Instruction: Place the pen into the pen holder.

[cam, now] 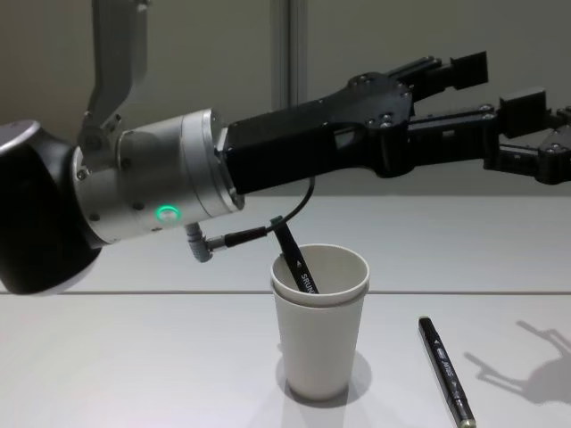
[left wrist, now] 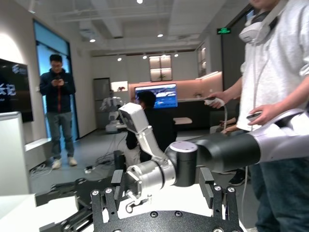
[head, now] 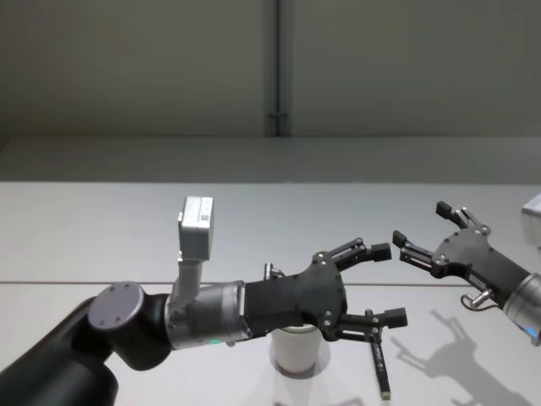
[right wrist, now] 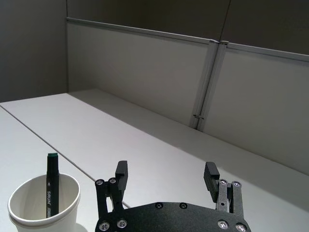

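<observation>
chest view: cupped pen [cam: 296,264] leans left

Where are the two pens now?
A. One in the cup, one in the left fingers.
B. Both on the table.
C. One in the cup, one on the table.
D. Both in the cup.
C: one pen leans in the cup, the other pen lies on the table beside it.

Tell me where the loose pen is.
In the chest view the loose pen lies flat on the table, to the right of the cup and apart from it, below the open left gripper.
</observation>
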Robot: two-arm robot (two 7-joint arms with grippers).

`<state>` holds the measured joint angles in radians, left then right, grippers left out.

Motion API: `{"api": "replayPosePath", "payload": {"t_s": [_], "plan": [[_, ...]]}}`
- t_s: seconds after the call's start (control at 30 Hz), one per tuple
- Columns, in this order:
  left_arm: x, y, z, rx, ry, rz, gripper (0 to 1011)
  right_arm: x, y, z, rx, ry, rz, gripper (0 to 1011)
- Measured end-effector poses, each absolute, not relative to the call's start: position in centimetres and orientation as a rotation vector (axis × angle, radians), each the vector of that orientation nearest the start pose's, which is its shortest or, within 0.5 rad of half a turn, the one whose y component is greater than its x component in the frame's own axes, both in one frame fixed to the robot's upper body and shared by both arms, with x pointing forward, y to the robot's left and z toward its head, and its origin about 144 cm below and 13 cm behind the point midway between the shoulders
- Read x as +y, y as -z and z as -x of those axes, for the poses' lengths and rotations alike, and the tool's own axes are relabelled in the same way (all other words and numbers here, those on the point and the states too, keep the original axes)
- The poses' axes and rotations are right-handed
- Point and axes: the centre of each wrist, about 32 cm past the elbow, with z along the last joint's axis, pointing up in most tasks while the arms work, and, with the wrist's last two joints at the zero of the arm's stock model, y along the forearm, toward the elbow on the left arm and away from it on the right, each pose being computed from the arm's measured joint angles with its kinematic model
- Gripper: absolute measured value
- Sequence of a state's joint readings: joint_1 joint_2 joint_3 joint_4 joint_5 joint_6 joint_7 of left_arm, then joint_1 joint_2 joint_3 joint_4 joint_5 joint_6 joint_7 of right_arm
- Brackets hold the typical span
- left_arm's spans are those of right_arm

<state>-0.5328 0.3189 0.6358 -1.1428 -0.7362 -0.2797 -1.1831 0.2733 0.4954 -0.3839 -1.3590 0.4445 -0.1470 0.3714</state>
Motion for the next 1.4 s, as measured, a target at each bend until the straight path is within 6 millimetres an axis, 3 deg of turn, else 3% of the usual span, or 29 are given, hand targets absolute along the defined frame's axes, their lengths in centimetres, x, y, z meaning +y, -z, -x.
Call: {"api": "replayPosePath", "payload": {"t_s": [0.93, 1.4], "plan": [[23.3, -115.1, -54.8, -0.065, -0.406, 0.073, 1002, -30.8, -114.1, -49.1, -0.262, 1.221, 0.284, 1001], [25.1, -114.7, -53.5, -0.079, -0.595, -0.012, 1002, -30.9, -114.0, -48.8, -0.284, 1.247, 0.305, 1001]]}}
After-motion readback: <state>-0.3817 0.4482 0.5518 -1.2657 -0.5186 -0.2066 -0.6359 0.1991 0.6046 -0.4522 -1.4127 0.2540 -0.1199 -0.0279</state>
